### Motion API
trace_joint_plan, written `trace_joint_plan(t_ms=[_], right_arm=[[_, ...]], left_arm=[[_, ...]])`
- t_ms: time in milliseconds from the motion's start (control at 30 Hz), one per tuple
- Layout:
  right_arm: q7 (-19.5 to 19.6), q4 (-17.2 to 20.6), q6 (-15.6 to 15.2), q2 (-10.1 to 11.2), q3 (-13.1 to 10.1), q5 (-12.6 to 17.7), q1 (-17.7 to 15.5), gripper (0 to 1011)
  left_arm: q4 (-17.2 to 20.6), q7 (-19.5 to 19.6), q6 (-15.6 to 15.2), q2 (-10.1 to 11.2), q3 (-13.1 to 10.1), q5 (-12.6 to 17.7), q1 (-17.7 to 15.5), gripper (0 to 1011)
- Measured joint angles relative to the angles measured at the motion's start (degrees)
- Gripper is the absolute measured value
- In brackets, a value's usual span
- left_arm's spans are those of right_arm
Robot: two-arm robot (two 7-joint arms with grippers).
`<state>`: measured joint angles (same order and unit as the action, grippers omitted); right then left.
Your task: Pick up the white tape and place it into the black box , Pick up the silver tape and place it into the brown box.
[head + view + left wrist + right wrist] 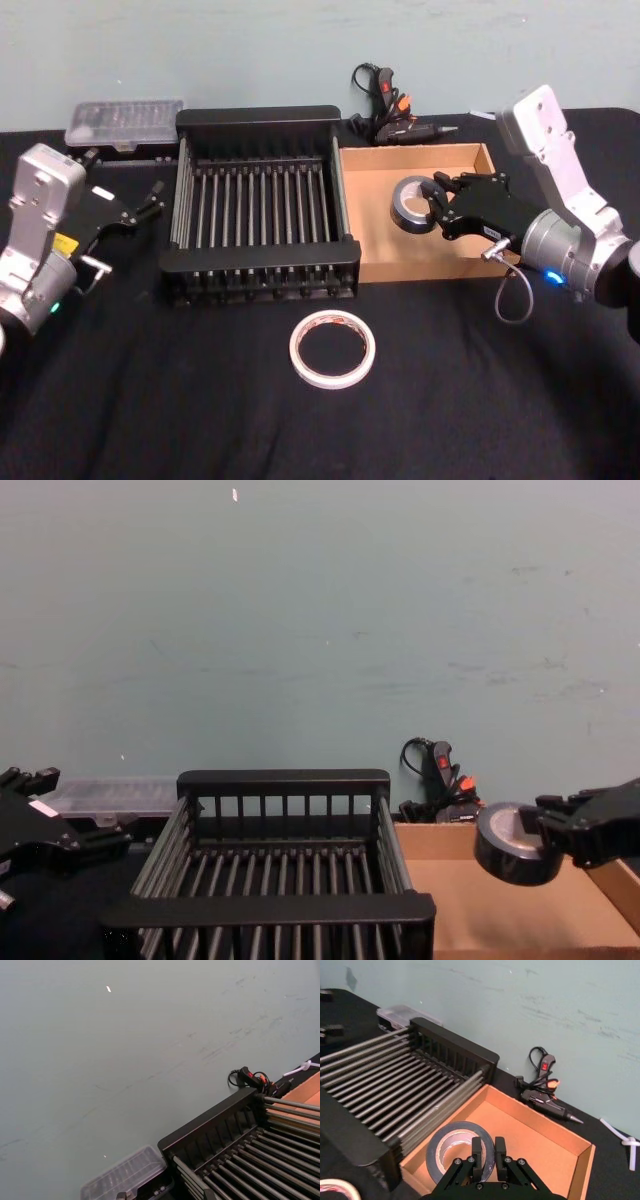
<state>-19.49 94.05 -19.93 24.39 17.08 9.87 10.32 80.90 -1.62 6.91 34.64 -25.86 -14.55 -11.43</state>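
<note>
Black cloth covers the table (150, 400) in the head view, where the right gripper (437, 203) pinches the silver tape (410, 204) over the brown box (420, 255); the white tape (331, 347) lies flat before the black box (258, 205). The left gripper (150, 203) hangs spread beside the crate. From the right wrist, fingers (477, 1152) clamp the dull grey roll's rim, a glue gun (545, 1091) behind. Chest-on, the roll (512, 843) hangs tilted above the tray (500, 905).
</note>
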Motion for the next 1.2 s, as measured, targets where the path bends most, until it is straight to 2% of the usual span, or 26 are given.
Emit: trace_joint_plan(t_ms=[400,633,967,1200], right_arm=[[1.64,-10.29,0.51,-3.68,0.87,-2.34,5.79,160],[2.23,-14.72,1.02,-5.49,0.65,-3.34,7.67,160],[2.58,-18.55,1.19,-6.99,0.28,-4.67,9.21,160],[2.45,-19.29,0.87,-7.53,0.03,-5.26,9.45,160]], left_arm=[[0.00,0.00,0.00,0.00,0.00,0.00,0.00,1002],[0.00,0.00,0.00,0.00,0.00,0.00,0.00,1002],[0.00,0.00,0.00,0.00,0.00,0.00,0.00,1002],[0.00,0.00,0.00,0.00,0.00,0.00,0.00,1002]])
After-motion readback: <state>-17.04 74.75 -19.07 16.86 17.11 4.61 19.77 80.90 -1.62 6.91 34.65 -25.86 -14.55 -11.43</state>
